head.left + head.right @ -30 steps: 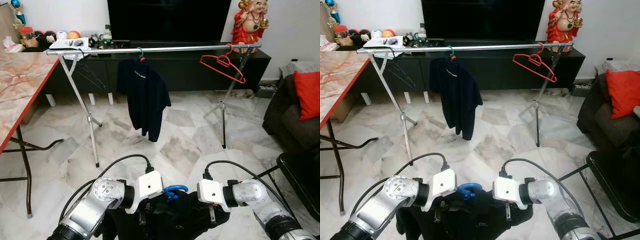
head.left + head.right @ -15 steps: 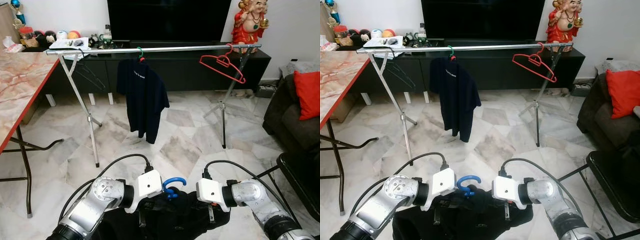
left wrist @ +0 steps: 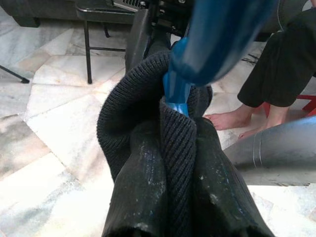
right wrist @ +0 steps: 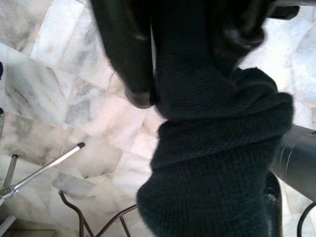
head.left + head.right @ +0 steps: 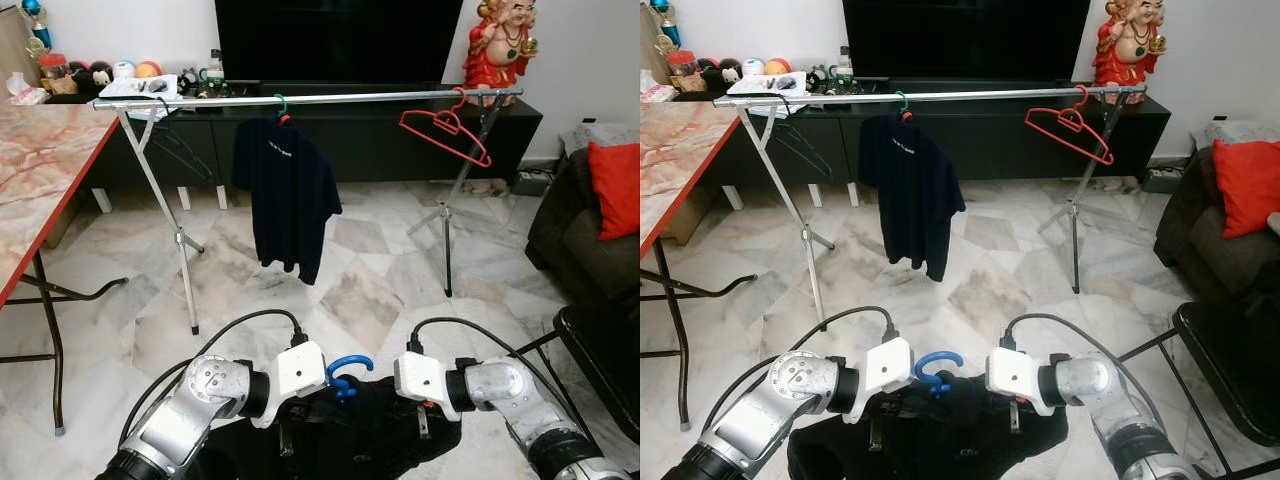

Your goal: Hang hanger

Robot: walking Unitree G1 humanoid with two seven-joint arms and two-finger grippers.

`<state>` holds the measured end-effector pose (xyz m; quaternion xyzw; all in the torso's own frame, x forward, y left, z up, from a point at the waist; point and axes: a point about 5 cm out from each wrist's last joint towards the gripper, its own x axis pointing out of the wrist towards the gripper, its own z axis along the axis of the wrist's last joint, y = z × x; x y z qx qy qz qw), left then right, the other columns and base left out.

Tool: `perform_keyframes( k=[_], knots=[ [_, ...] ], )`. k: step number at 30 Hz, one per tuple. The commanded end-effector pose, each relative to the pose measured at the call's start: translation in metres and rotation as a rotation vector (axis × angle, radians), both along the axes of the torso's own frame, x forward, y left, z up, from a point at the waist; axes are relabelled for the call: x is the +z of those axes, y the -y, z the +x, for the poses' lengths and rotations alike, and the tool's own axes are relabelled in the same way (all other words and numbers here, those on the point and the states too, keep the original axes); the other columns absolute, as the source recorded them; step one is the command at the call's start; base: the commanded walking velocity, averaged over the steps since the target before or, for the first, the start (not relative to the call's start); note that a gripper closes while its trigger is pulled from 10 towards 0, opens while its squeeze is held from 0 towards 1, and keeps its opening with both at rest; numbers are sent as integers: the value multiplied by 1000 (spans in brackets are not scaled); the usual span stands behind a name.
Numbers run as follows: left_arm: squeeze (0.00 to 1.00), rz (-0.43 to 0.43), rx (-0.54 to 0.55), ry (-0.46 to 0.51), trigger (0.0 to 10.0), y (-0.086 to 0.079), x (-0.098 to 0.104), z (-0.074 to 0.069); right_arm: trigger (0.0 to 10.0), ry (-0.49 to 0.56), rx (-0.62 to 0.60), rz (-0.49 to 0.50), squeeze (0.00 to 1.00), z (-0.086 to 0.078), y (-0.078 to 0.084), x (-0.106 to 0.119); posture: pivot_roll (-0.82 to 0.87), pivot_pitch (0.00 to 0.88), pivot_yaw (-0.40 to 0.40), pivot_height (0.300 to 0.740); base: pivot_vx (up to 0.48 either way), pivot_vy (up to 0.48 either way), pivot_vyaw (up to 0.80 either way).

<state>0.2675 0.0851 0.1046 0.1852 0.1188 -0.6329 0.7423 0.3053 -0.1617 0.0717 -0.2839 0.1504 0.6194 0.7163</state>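
Well short of the clothes rail (image 5: 310, 98), low and near the camera, the left tool (image 3: 173, 163) was pinched tight on the dark knit garment (image 5: 940, 430) just beside the blue hanger (image 5: 345, 372), whose hook poked up between the two wrists. To the hanger's right, the right tool (image 4: 187, 44) was clamped on the same garment, the knit bunched between its fingers (image 4: 131, 54). Back on the rail itself hung a navy T-shirt (image 5: 288, 195) left of middle and an empty red hanger (image 5: 447, 130) toward the right end.
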Motion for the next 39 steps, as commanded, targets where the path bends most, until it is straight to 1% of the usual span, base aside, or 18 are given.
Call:
perform_keyframes(
  k=[1,5,10,17,18,21,25,26,27,28,29,30,31,32,33,34,36,39],
  knots=[
    [0,17,-48,-8,0,6,-4,-5,10000,56,-5,64,1000,10,-4,18,77,31,-47,740,0,0,0],
    [0,37,-24,10,0,4,-6,-2,10000,35,17,62,1000,9,-4,19,77,31,-47,740,0,0,0],
    [0,39,102,58,0,-1,-10,12,10000,-56,83,13,1000,-2,1,8,79,19,-49,740,0,0,0],
    [0,54,164,60,0,-9,-17,14,10000,-124,133,-46,1000,-11,8,2,79,18,-50,740,0,0,0],
    [0,52,181,62,0,-11,-19,15,10000,-143,161,-111,1000,-15,14,-3,79,18,-50,740,0,0,0],
    [0,51,214,73,0,-15,-21,17,10000,-151,166,-194,1000,-19,21,-9,79,18,-50,740,0,0,0],
    [0,54,305,99,0,-23,-24,23,10000,-57,91,-334,1000,-15,32,-18,80,25,-50,740,0,0,0],
    [0,53,334,109,0,-26,-25,25,10000,-26,48,-337,808,-12,33,-19,81,25,-50,740,0,0,0],
    [0,50,389,122,0,-30,-26,28,10000,11,-45,-313,165,-7,33,-19,81,25,-50,740,0,0,0],
    [0,49,412,126,0,-31,-27,28,10000,21,-87,-297,165,-4,33,-19,84,24,-50,740,0,0,0],
    [0,51,456,134,0,-35,-28,30,10000,44,-166,-252,0,0,32,-17,84,24,-49,740,0,0,0],
    [0,63,539,153,2863,-43,-32,33,10000,48,-323,-164,0,7,33,-16,85,25,-48,740,0,0,0],
    [0,69,589,166,2863,-47,-34,35,10000,45,-398,-109,0,10,34,-15,85,25,-47,740,0,0,0],
    [0,69,589,166,2863,-47,-34,35,10000,45,-398,-109,0,10,34,-15,85,25,-47,740,0,0,0],
    [0,71,625,176,4471,-51,-35,36,10000,49,-444,-69,0,11,34,-15,85,25,-47,740,0,0,0],
    [0,56,797,187,10000,-69,-42,37,10000,-4,-711,85,0,8,37,-29,83,25,-41,740,0,0,0],
    [0,53,821,187,10000,-72,-43,37,10000,-12,-747,98,0,7,37,-32,83,25,-41,740,0,0,0],
    [0,14,940,212,10000,-87,-47,29,10000,-144,-1048,164,0,-17,38,-69,81,23,-22,740,0,0,0]
  ],
)
